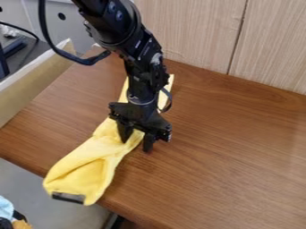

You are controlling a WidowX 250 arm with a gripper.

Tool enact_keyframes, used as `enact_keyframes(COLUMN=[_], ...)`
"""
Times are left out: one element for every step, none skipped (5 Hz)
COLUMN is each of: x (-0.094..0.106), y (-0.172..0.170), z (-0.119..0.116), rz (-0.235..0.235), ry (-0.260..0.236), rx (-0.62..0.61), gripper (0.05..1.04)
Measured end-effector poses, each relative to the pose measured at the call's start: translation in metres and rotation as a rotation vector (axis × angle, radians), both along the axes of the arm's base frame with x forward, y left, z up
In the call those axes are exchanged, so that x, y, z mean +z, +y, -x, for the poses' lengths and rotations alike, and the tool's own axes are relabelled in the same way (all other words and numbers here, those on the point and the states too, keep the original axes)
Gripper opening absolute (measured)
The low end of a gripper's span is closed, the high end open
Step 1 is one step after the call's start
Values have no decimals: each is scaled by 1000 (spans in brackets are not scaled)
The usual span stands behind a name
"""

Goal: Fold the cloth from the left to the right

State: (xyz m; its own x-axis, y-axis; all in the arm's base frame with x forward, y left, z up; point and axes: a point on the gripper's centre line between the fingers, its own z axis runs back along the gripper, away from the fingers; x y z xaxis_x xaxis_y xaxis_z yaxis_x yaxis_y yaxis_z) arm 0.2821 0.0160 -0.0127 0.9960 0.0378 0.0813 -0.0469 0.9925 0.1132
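The tool (136,144) is released, its 2 fingers apart astride the right edge of the yellow cloth (90,165), probably so that edge can be pinched or a fold left there. The cloth lies slantwise on the table (227,156), its near end overhanging.

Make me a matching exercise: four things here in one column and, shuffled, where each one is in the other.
1. Long yellow cloth
2. Black two-fingered claw
3. Brown wooden tabletop
4. Pale wood-grain panel

A. Upright behind the tabletop
B. Pointing down at the cloth, fingers apart
C. Stretched out in a strip, reaching the tabletop's near edge
D. Underneath the cloth

Pairs: 1-C, 2-B, 3-D, 4-A
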Motion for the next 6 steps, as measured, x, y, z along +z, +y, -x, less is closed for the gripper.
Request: enact_keyframes(x=[8,16,29,49,70,87], y=[-2,-6,-13,-15,-15,-12], z=[1,1,-2,-4,-5,-1], rz=[9,19,23,32,1,-37], ry=[-12,-24,-64,-105,-156,-231], rx=[-3,-9,-28,-34,-54,-64], gripper=[999,1005,1001,1001,1001,1001])
